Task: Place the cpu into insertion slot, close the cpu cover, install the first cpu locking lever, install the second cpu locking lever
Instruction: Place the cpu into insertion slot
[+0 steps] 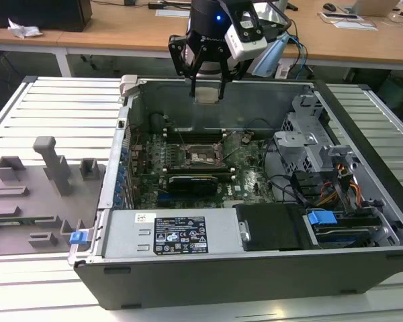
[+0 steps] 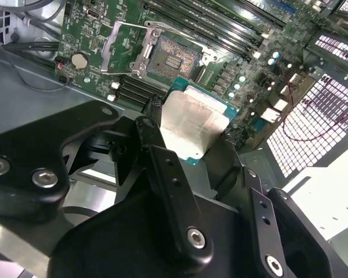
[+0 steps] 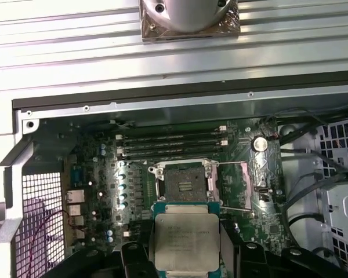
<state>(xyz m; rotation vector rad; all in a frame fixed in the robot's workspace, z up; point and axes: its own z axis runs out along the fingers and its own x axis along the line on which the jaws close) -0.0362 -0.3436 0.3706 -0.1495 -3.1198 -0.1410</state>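
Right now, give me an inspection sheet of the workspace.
Surface: slatted metal table carrying an open computer case.
Job's things: cpu held above the motherboard; insertion slot empty; cpu cover standing open beside it.
Clutter: grey fixture block on the exterior view's left.
Grippers: gripper shut on the cpu.
Cables: black cables and coloured wires near the drive cage.
Surroundings: wooden desks behind.

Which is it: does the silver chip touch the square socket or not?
Apart. In the exterior view the cpu, held by the gripper, hangs high above the insertion slot, with the case wall visible between them.
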